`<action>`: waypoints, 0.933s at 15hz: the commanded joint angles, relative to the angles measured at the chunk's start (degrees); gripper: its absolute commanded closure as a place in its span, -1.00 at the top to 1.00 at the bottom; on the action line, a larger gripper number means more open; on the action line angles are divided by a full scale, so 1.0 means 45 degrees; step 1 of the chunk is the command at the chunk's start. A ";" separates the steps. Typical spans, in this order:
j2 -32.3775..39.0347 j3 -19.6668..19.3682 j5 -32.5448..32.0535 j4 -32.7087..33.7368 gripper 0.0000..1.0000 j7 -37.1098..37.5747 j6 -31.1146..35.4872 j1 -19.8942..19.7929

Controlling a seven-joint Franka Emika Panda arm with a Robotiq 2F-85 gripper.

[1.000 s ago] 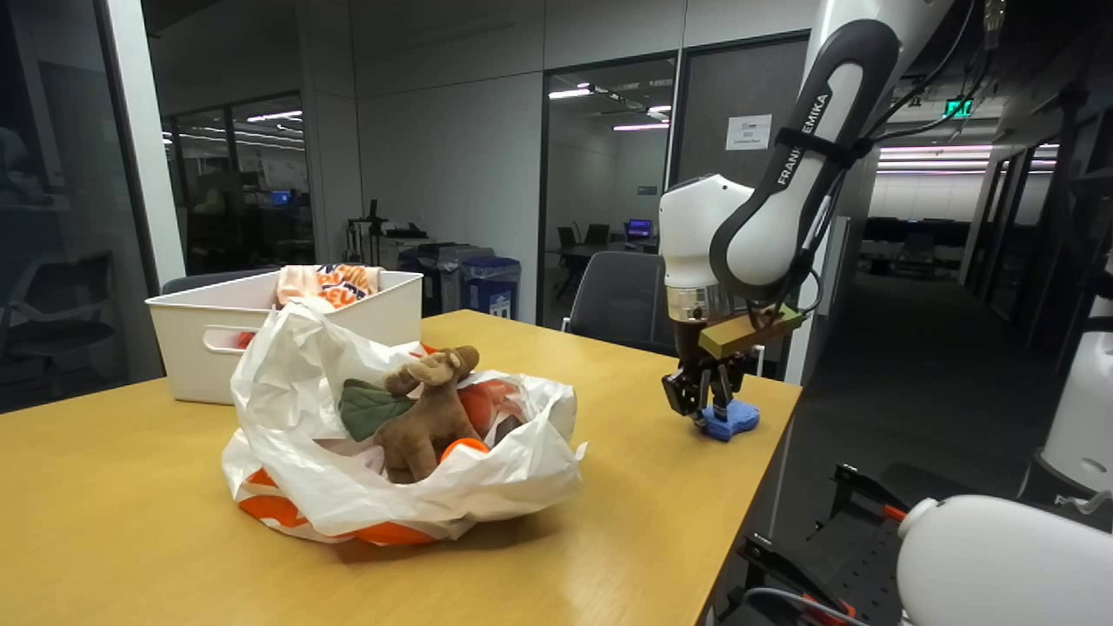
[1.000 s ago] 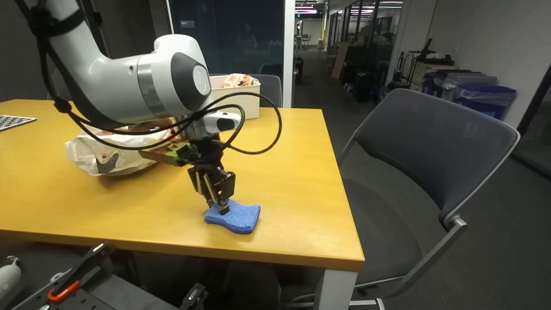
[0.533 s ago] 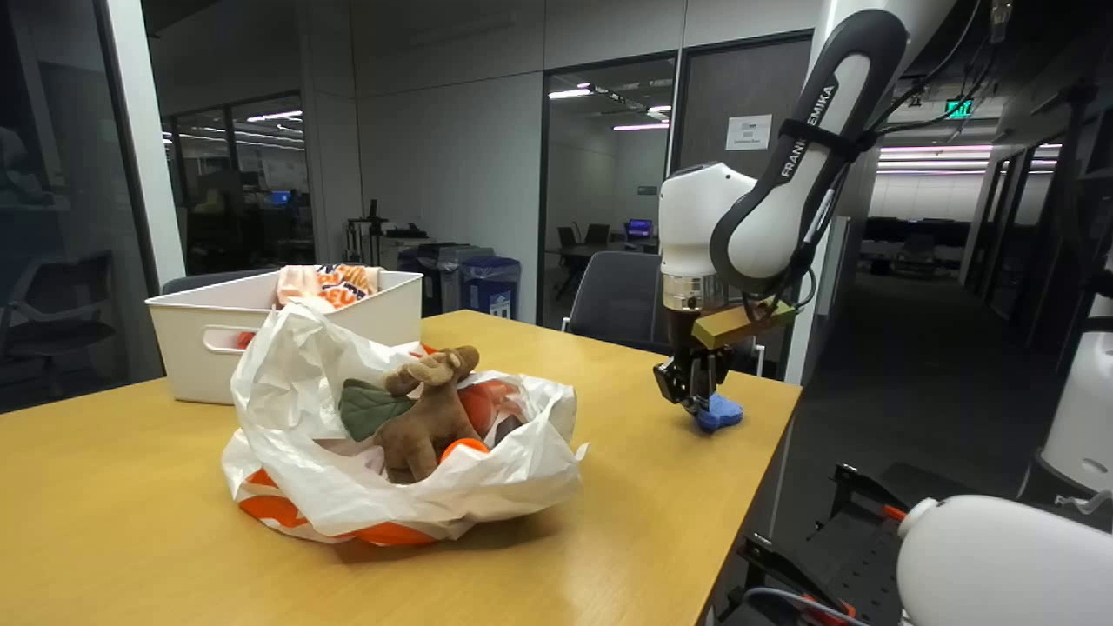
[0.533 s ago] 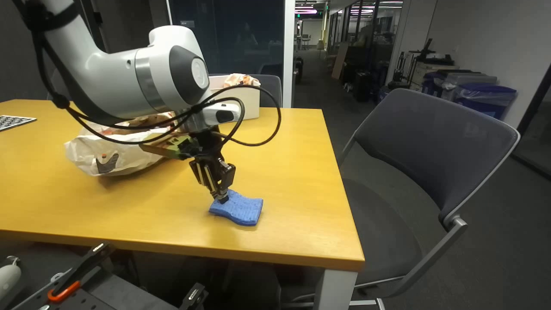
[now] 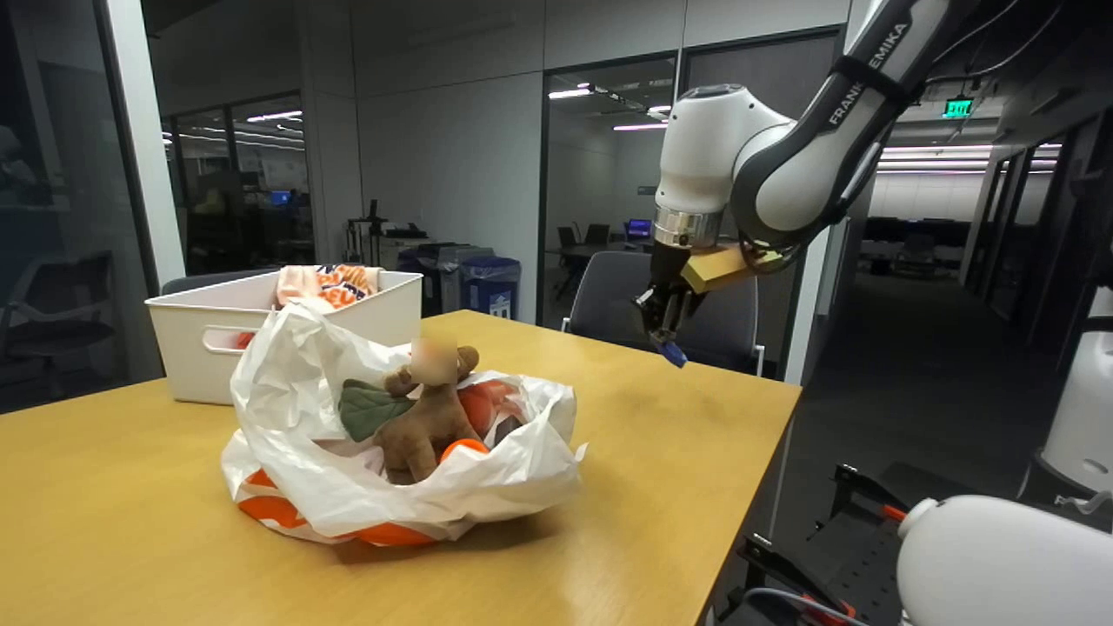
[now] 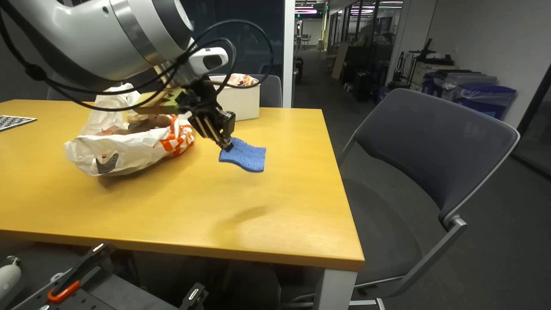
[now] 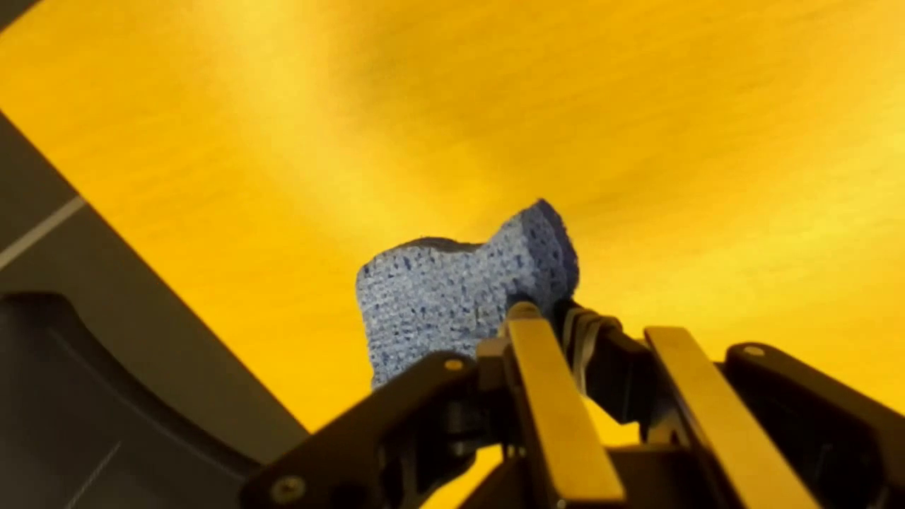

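A broad yellow wooden surface (image 6: pixel 297 206) stretches through both exterior views. With twelve o'clock at the top of an exterior view, a dark grey chair with a curved back and metal frame (image 6: pixel 443 142) stands beside the surface at three o'clock; a crumpled white plastic bag with orange print (image 6: pixel 125 153) sits on it at nine o'clock, and a white rectangular plastic bin (image 6: pixel 241 102) at eleven o'clock. Inside the bag is a brown plush animal (image 5: pixel 422 435). The black two-fingered end effector (image 6: pixel 227 147) is clamped on one end of a blue wavy-edged sponge (image 6: pixel 248 156), which hangs clear of the surface, reaching from the grip toward four o'clock, and toward nine o'clock in the wrist view.
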 commanded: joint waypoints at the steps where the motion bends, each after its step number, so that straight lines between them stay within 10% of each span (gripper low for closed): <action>1: -0.2332 0.0548 -0.0404 -0.0687 -0.87 0.0247 0.0595 0.0454; 9: -0.3569 0.2930 0.0354 -0.1071 -0.87 0.0685 0.1214 0.4974; 14: -0.2933 0.2656 0.1190 -0.1006 -0.87 -0.0417 0.2157 0.8325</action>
